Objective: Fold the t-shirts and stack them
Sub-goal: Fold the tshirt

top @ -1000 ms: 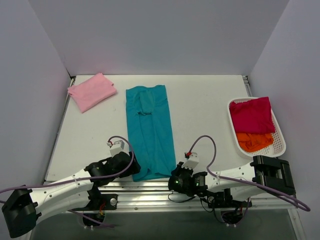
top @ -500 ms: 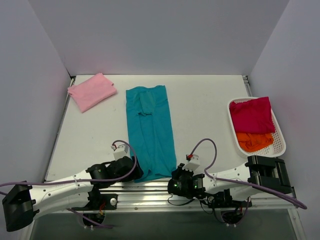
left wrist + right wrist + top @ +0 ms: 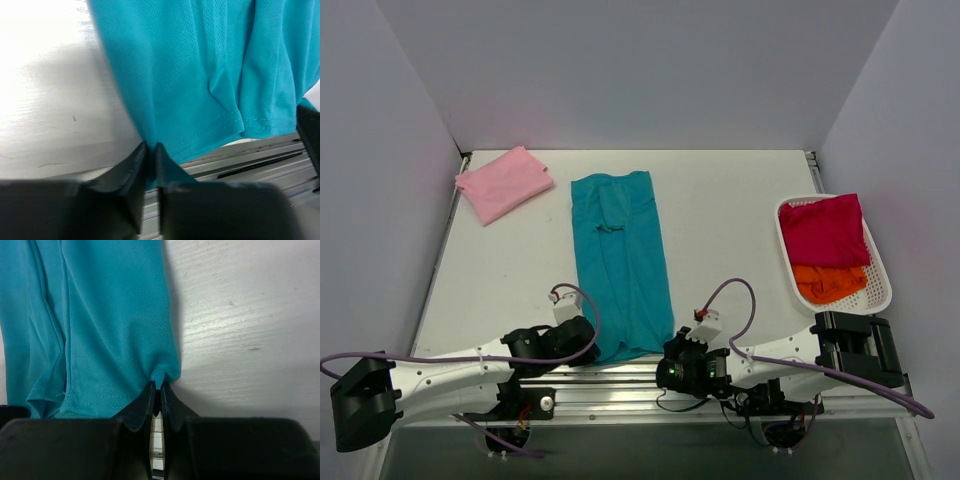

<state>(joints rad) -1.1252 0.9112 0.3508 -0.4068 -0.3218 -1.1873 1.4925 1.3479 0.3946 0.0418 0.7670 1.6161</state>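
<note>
Far-left, folded t-shirt (image 3: 504,183); centre, spread t-shirt (image 3: 620,265); right, basket (image 3: 882,285).

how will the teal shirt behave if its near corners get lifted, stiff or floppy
Probably floppy: the teal t-shirt puckers where the right gripper and left gripper pinch its hem corners, so it should sag between them. Likely light: thin mesh knit. Its folded layers may slip apart.

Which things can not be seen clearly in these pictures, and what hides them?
1. Top view: the wrists hide the fingertips of the left gripper and right gripper.
2. Top view: the magenta shirt covers most of the orange shirt in the basket, so its fold is unclear.
3. Both wrist views: the teal shirt runs past the top edge, so its far end is cut off.
</note>
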